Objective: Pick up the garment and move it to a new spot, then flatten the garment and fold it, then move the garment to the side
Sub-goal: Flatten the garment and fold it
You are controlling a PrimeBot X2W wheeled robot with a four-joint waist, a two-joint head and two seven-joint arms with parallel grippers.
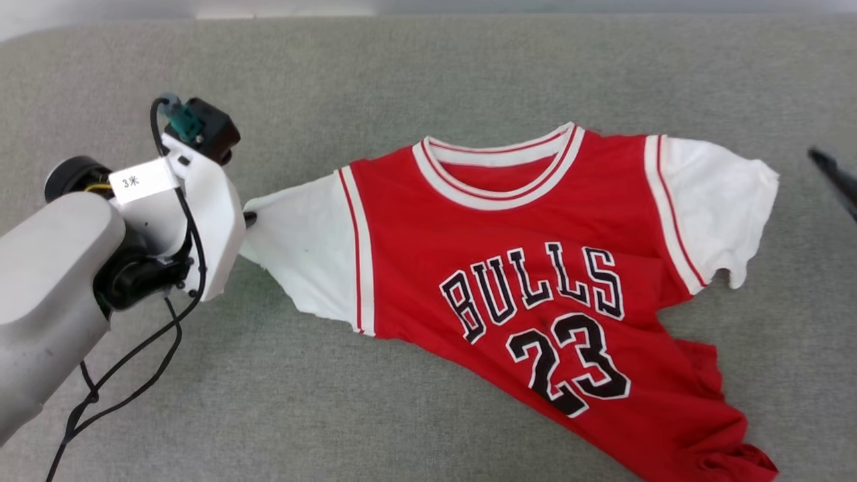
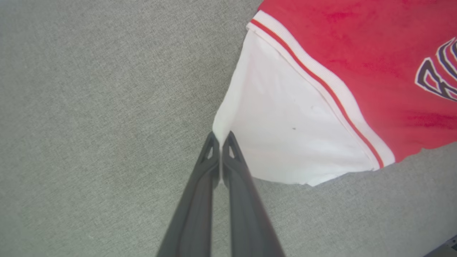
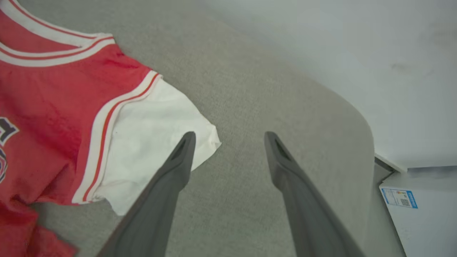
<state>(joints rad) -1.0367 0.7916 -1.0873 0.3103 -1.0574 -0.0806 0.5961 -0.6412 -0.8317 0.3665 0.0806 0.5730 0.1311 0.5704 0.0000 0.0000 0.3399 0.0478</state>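
Garment (image 1: pixel 535 221): red jersey, white sleeves, black "23". My left gripper (image 2: pixel 221 137) clamps one sleeve tip; right gripper (image 3: pixel 229 135) spread wide, at the other's edge.

Red "23" garment (image 1: pixel 535 268) face-up on grey surface, hem rumpled.

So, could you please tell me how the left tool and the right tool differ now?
The left tool is shut; the right tool is open. The left tool pinches the tip of one white sleeve; the right tool holds nothing, hovering near the other sleeve. Both have long dark fingers.
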